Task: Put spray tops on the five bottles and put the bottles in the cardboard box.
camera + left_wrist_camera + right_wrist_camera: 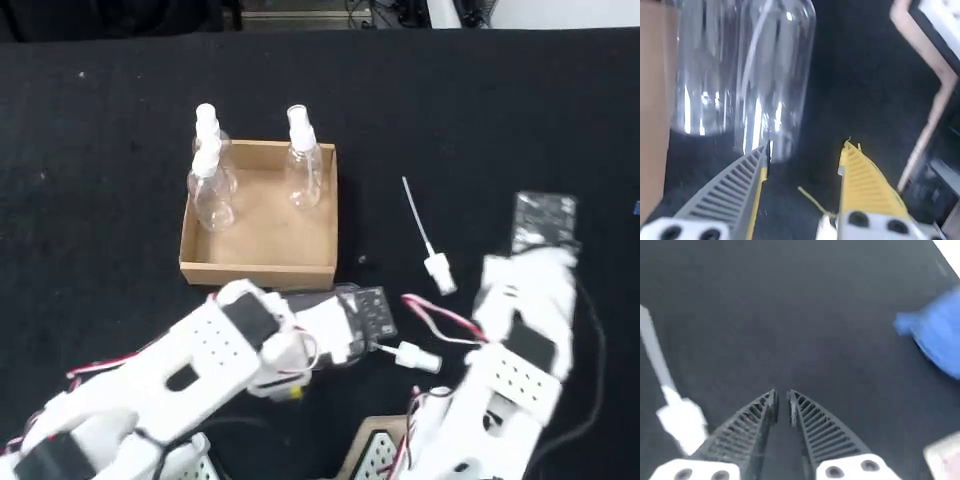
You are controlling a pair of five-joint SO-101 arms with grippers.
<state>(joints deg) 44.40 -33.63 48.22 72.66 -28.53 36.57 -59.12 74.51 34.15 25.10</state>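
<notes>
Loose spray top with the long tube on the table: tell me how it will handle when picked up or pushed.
The spray top looks small and plastic, so probably very light. Its thin tube will likely flex; gripping the head seems safer. Lying flat on the black table, a push may pivot it rather than slide it straight.

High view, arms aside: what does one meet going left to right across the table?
At the left side of the cardboard box, two capped bottles → at its right side, a third capped bottle → on the black cloth to the right of the box, a loose spray top with its long tube.
</notes>
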